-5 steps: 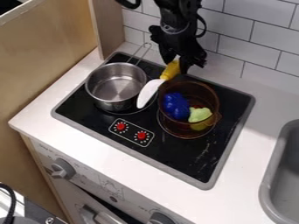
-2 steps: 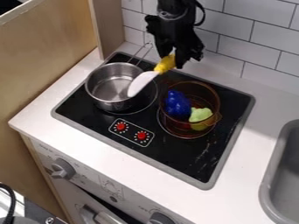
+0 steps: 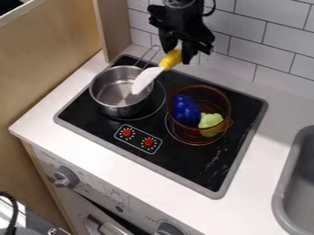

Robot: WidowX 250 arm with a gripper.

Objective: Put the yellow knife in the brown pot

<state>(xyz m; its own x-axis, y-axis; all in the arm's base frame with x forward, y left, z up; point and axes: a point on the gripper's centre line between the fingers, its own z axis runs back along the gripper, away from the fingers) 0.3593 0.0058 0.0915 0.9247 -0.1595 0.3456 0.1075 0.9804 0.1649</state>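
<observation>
Near: grey knobs (image 3: 66,176) below the white tabletop (image 3: 80,147); sink (image 3: 300,183) at right. Red dials (image 3: 148,142) on the near part of the black stove (image 3: 184,166). Brown pot (image 3: 190,132) on the stove's right side, holding a blue toy (image 3: 185,110) and a pale green toy (image 3: 211,121). Steel pot (image 3: 120,109) at left, handle toward the far side. Knife (image 3: 146,80) raised, far-left of brown pot, white blade slanting near-left across steel pot's right rim; contact with rim uncertain from this angle. Claw (image 3: 175,55) beyond, closed around the knife's yellow handle. Tiled wall (image 3: 245,48) farthest.
</observation>
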